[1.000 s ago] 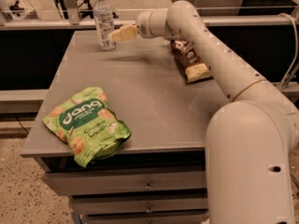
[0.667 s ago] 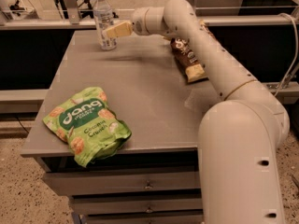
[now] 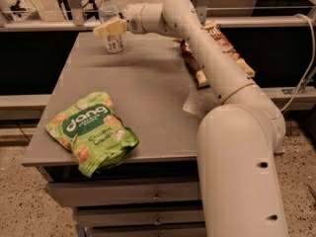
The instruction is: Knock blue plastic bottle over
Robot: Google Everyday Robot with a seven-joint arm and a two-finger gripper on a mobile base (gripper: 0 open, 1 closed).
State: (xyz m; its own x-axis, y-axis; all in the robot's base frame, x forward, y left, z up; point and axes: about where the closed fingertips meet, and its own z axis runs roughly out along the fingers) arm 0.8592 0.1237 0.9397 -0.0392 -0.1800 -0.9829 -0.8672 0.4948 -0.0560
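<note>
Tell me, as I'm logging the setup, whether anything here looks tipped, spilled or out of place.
Nothing is spilled or tipped. The blue plastic bottle stands upright near the far left corner of the table, with the gripper across its front. One oddity: the near corner of the green snack bag hangs over the front edge.

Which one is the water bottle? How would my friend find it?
Start at the grey metal table and look to its far left corner. There stands the small clear plastic bottle with a white screw cap and a pale label, with the robot's cream gripper right by it. It is the only upright, see-through thing; the green snack bag and the brown snack packet lie flat.
</note>
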